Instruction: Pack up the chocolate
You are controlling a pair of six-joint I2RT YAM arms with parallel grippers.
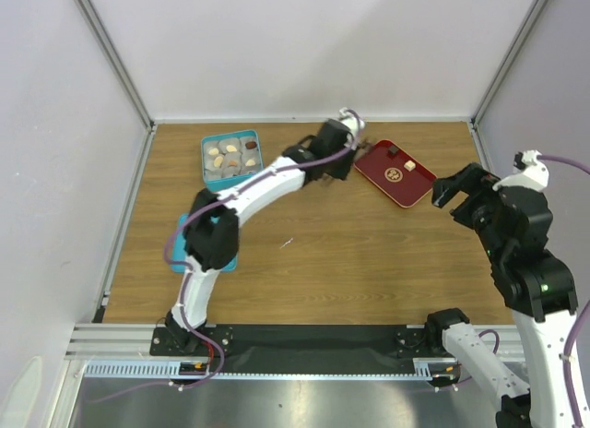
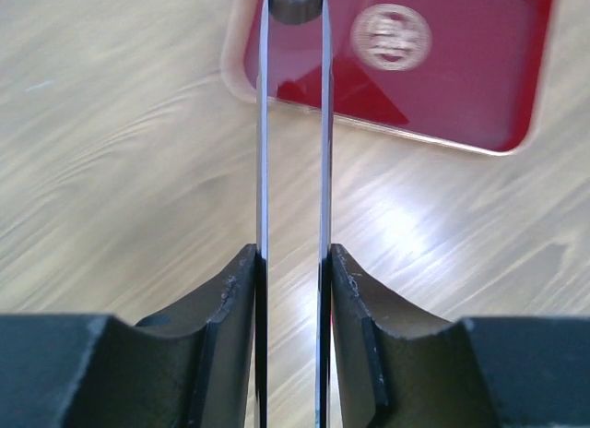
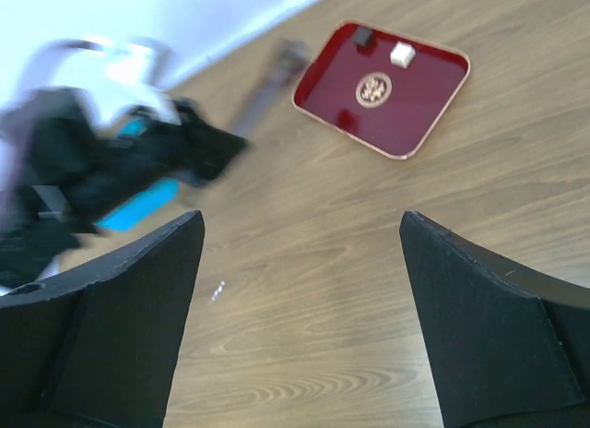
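Observation:
My left gripper [image 1: 337, 160] [image 2: 293, 255] is shut on long metal tongs [image 2: 263, 124]. The tongs' tips pinch a dark round chocolate [image 2: 295, 2] over the back-left edge of the red tray [image 1: 417, 184] [image 2: 461, 68] [image 3: 415, 110]. On the tray lie a dark square chocolate [image 1: 392, 151] [image 3: 362, 36] and a cream square chocolate [image 1: 408, 165] [image 3: 401, 53]. A teal box [image 1: 206, 148] at the back left holds several chocolates. My right gripper [image 1: 446, 190] [image 3: 302, 290] is open and empty, held above the table right of the tray.
A teal lid [image 1: 230, 260] [image 3: 138, 207] lies on the table under the left arm's elbow. White walls with metal posts close in the back and both sides. A small white speck [image 1: 287, 243] lies mid-table.

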